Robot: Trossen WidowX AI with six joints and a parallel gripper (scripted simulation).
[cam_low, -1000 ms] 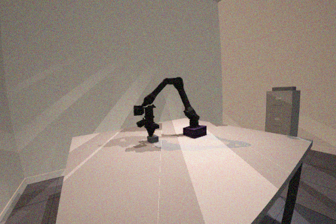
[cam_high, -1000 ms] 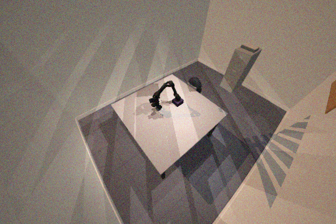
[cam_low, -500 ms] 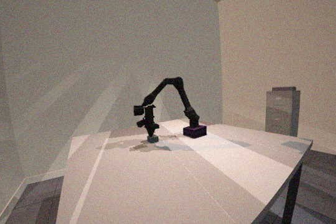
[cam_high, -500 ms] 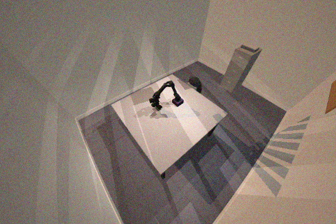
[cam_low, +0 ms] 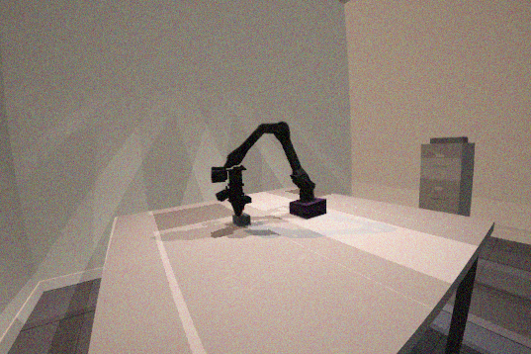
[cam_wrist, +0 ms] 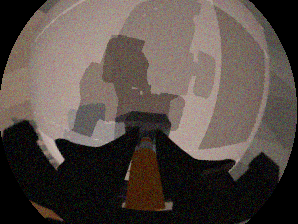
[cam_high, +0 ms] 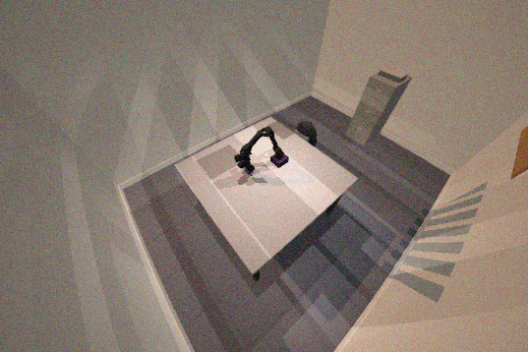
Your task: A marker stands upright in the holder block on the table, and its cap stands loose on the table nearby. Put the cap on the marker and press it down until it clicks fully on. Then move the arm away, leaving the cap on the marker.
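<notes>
My gripper [cam_high: 249,169] [cam_low: 240,213] [cam_wrist: 148,131] points straight down, its fingertips close above or at the small grey holder block [cam_low: 241,221] [cam_wrist: 142,120] on the table. It is shut on the cap. In the wrist view a long orange shape [cam_wrist: 145,175] lies between the dark fingers, narrowing toward their tips; I cannot tell how much of it is cap. A faint reddish spot shows at the fingertips in the exterior view. The marker cannot be made out, and whether the cap sits on it is hidden by the fingers.
The arm rises from a purple base block [cam_high: 279,159] [cam_low: 308,208] on the pale table [cam_high: 287,221] [cam_low: 259,292], to the right of the holder block in the exterior view. A grey cabinet [cam_high: 376,108] [cam_low: 444,178] stands beyond the table. Shadows of the arm cross the table.
</notes>
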